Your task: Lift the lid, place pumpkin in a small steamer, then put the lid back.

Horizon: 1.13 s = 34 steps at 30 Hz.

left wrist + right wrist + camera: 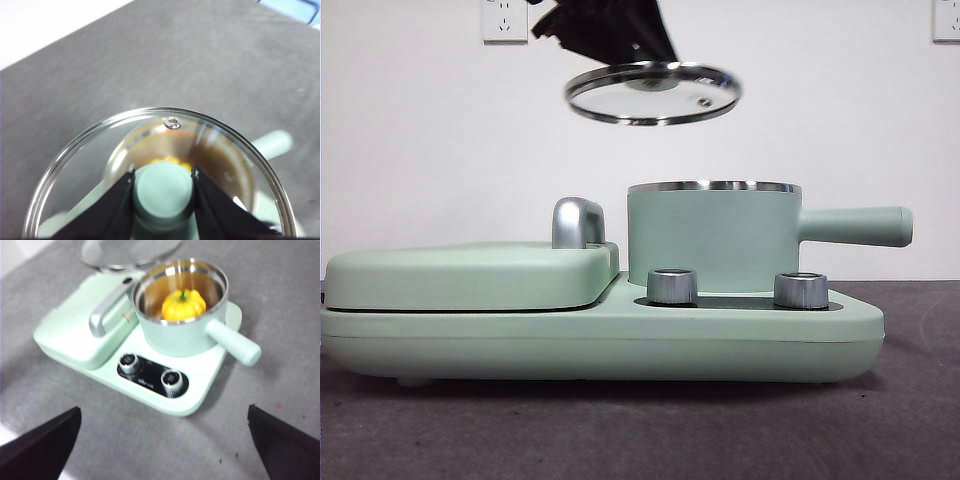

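Observation:
My left gripper (620, 35) is shut on the mint-green knob (164, 192) of the glass lid (653, 94) and holds the lid tilted in the air, above and a little left of the small steamer (713, 235). The lid also shows in the left wrist view (90, 165) and at the edge of the right wrist view (127, 252). The yellow-orange pumpkin (183, 305) sits inside the steamer (182, 335); a sliver of it shows through the lid (170, 161). My right gripper (162, 440) is open and empty, high above the table in front of the appliance.
The steamer stands on a wide mint-green appliance base (600, 340) with two silver knobs (672, 286) (801, 290). A flat mint-green cover (470, 275) with a chrome handle (577, 222) lies on its left half. The steamer's long handle (855, 226) points right. The table is dark grey.

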{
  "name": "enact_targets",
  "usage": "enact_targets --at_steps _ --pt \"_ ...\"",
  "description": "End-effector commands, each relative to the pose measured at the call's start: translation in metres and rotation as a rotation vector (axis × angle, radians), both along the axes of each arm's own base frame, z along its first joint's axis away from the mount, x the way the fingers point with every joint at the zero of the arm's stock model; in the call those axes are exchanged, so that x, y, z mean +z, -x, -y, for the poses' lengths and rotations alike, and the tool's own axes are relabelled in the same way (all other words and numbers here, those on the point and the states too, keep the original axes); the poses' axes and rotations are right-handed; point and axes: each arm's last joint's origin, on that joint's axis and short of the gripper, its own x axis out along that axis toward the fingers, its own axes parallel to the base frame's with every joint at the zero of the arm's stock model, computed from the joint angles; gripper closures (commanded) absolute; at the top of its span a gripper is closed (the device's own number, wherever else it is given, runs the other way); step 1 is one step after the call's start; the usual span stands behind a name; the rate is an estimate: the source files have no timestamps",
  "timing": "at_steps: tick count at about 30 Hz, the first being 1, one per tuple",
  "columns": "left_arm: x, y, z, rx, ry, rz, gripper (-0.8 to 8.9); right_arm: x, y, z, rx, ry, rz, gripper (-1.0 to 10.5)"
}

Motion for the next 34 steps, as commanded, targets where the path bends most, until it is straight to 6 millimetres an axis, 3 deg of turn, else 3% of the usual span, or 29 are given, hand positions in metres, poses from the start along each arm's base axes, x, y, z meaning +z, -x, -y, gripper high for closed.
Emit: enact_targets --at_steps 1,11,34 --pt "0.001 -0.004 0.014 -0.057 0.04 0.022 7.63 0.004 0.0 -0.001 0.002 -0.035 0.014 4.1" --pt "-0.018 -0.016 0.034 -0.099 0.036 0.065 7.63 0.006 -0.001 -0.001 0.002 -0.051 0.027 4.1" --pt "-0.053 -0.036 0.048 -0.152 -0.001 0.051 7.63 0.006 -0.001 -0.001 -0.004 -0.059 0.021 4.1"
